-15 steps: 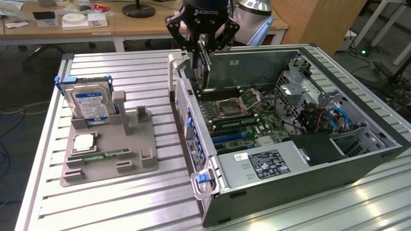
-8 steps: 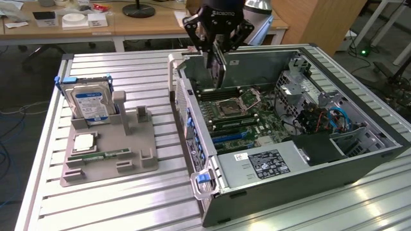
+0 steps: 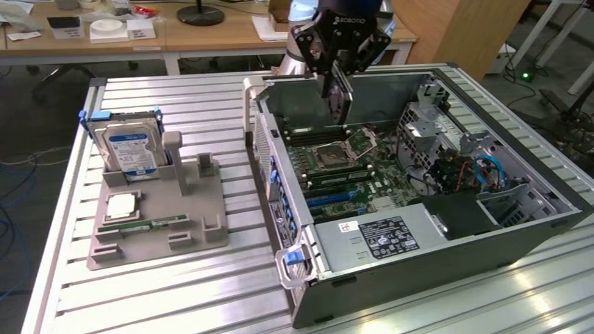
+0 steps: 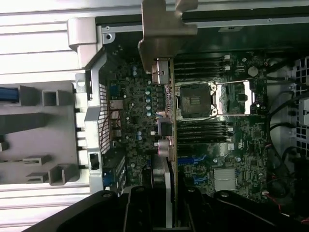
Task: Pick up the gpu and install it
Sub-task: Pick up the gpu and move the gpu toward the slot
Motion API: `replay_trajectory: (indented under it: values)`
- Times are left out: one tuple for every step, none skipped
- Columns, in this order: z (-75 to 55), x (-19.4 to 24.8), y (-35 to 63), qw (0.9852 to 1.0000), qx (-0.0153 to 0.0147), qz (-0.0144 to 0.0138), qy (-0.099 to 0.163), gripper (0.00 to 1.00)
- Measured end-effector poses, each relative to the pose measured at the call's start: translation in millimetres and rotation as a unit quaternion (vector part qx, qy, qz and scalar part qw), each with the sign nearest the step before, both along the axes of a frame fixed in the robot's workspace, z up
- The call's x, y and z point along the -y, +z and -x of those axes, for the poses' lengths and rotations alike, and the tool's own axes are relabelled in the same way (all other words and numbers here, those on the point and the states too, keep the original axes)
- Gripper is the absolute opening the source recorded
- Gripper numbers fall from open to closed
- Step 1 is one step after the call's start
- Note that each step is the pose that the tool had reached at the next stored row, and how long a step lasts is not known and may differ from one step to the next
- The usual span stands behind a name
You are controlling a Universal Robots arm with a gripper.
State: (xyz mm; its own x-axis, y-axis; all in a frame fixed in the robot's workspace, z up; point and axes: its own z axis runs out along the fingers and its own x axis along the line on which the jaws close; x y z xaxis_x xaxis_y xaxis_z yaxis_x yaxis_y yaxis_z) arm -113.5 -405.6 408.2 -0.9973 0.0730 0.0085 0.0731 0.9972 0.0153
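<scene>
- gpu (image 3: 340, 108) hangs upright in my gripper (image 3: 336, 80), clamped between its fingers.
- I see it above the motherboard (image 3: 371, 170) inside the open computer case (image 3: 436, 261), toward the far end.

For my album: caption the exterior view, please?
Robot fingers hold the gpu upright over the motherboard in the open computer case.

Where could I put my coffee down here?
Bare table between the grey holder and the near edge, and at the exterior view's lower right beside the computer case. Crowded inside it, where the gripper holds the gpu.
</scene>
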Motion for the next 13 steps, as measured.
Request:
replay_trajectory:
  values:
    - [-1.9, 0.0, -0.1, 1.0000, 0.0000, 0.0000, 0.003, 0.29]
    - [-3.4, 0.0, -0.2, 1.0000, 0.0001, 0.0000, 0.007, 0.29]
    - [-4.8, 0.0, -0.3, 0.9999, 0.0001, 0.0000, 0.010, 0.29]
    - [-6.2, 0.0, -0.4, 0.9999, 0.0000, 0.0000, 0.013, 0.29]
    - [-7.6, 0.0, -0.5, 0.9999, 0.0000, 0.0000, 0.017, 0.29]
    - [-9.3, 0.0, -0.6, 0.9998, 0.0000, 0.0000, 0.019, 0.29]
    - [-11.3, 0.0, -0.7, 0.9998, 0.0000, 0.0000, 0.021, 0.29]
    - [-13.8, 0.0, -0.8, 0.9998, 0.0000, 0.0000, 0.022, 0.29]
    - [-16.2, 0.0, -1.0, 0.9997, 0.0000, -0.0001, 0.023, 0.29]
    - [-18.9, 0.0, -1.1, 0.9997, 0.0000, -0.0001, 0.025, 0.29]
    - [-21.4, 0.0, -1.2, 0.9997, 0.0000, 0.0000, 0.026, 0.29]
    - [-23.9, 0.0, -1.3, 0.9996, 0.0000, 0.0000, 0.027, 0.29]
    - [-26.2, 0.0, -1.4, 0.9996, 0.0000, 0.0000, 0.028, 0.29]
